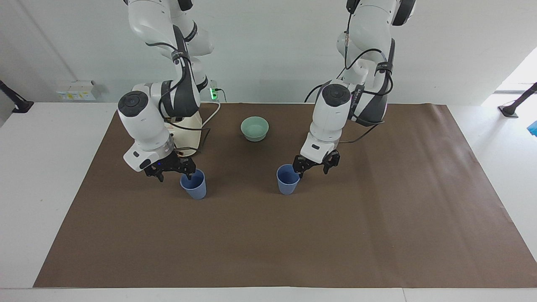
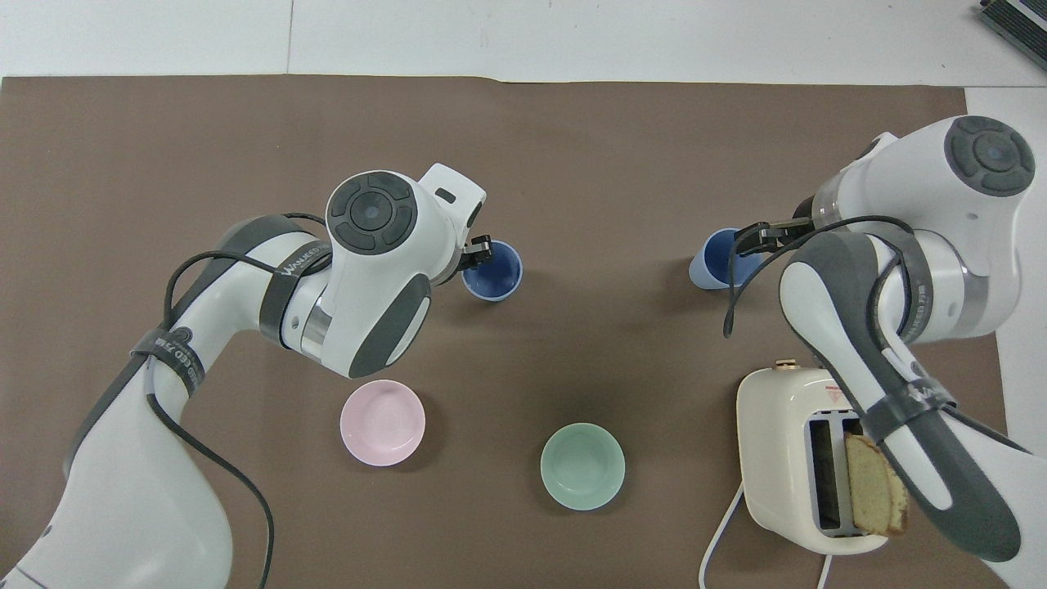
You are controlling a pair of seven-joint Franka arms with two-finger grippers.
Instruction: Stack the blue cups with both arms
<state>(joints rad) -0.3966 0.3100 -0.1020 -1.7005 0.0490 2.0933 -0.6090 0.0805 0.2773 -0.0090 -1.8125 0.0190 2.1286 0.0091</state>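
Observation:
Two blue cups stand upright on the brown mat. One cup (image 1: 194, 185) (image 2: 723, 260) is toward the right arm's end. My right gripper (image 1: 172, 171) is open at its rim, with one finger (image 1: 189, 171) over the cup's mouth and the other outside it. The other cup (image 1: 288, 180) (image 2: 492, 272) stands mid-table. My left gripper (image 1: 314, 165) is open beside it, well above the mat, with one finger (image 1: 298, 167) (image 2: 483, 249) at the rim's edge. Both cups are apart from each other.
A pale green bowl (image 1: 254, 128) (image 2: 582, 466) and a pink bowl (image 2: 382, 423) sit nearer to the robots than the cups. A cream toaster (image 2: 785, 458) with a bread slice (image 2: 877, 487) stands at the right arm's end, its cord trailing.

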